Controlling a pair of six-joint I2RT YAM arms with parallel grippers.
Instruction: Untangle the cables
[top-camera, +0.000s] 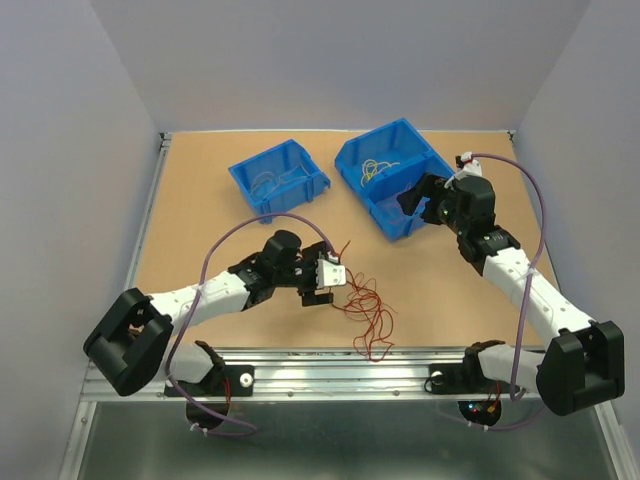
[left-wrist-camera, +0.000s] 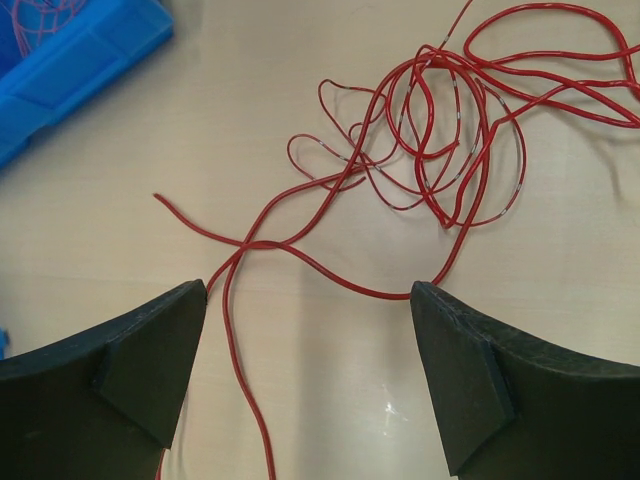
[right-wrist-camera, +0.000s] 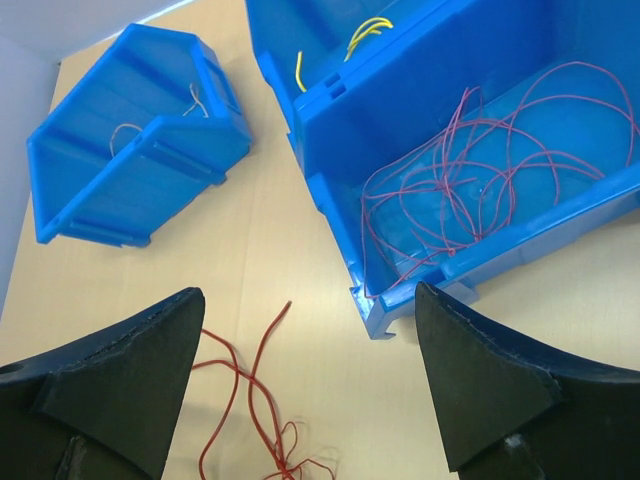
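- The left pincer (left-wrist-camera: 308, 295) is seen spread wide and empty. It is poised just above the red cables (left-wrist-camera: 440, 150), which lie in a loose knot on the desk (left-wrist-camera: 100, 230) near its front edge.
- The right pincer (right-wrist-camera: 308, 292) is likewise held wide apart with nothing in it, over the near corner of the large blue bin (right-wrist-camera: 420, 90).
- Dark red cables (right-wrist-camera: 470, 170) are lying in that bin's near compartment, and yellow cables (right-wrist-camera: 365, 30) in its far one.
- A small blue bin (right-wrist-camera: 130, 170) is set close by to the left, with a few pale strands (right-wrist-camera: 125, 135) in it.
- The step in hand is judged to be the picking of one strand out of the red knot.
- A free run of wire is better chosen than the dense middle. The two strands running between the left jaws, crossed just ahead of them, are best placed.
- Because the wire is so thin, the jaws should be brought down to the desk before being closed fully.
- The strand should then be drawn slowly away from the knot, so that loops are slid out rather than tightened.
- The whole knot may be dragged along, so it could be pinned by the right pincer.
- No brand, label or writing can be read anywhere.
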